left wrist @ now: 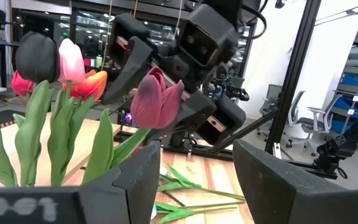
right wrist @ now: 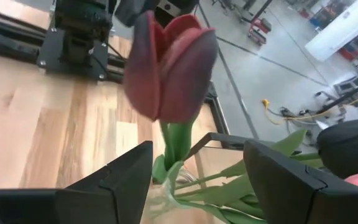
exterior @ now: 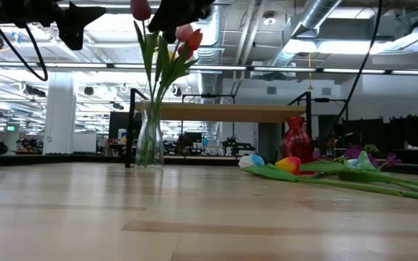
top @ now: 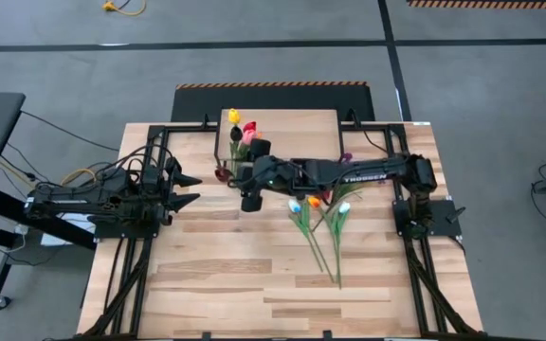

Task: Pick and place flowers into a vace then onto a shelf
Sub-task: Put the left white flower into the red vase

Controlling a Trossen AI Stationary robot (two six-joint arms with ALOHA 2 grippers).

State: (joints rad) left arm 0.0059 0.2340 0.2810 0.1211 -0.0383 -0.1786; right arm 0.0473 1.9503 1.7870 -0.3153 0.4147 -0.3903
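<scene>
- Tipping the glass vase (exterior: 149, 142) looks like the main risk: the right gripper (right wrist: 191, 180) hovers directly above it, and a descent or sideways sweep could catch the stems and pull it over.
- Knocking the dark red tulip (right wrist: 166, 62) is likely too; its head rises between the right gripper's parted fingers without either finger touching it, so nothing is held.
- Crowding is a further hazard, since the left gripper (left wrist: 194, 180), also open and empty, sits just beside the same bunch (left wrist: 55, 87).
- Loose flowers (top: 322, 223) lie on the table near the right arm, well apart from both grippers.
- Behind the vase stands the shelf (exterior: 223, 112), carrying nothing visible.
</scene>
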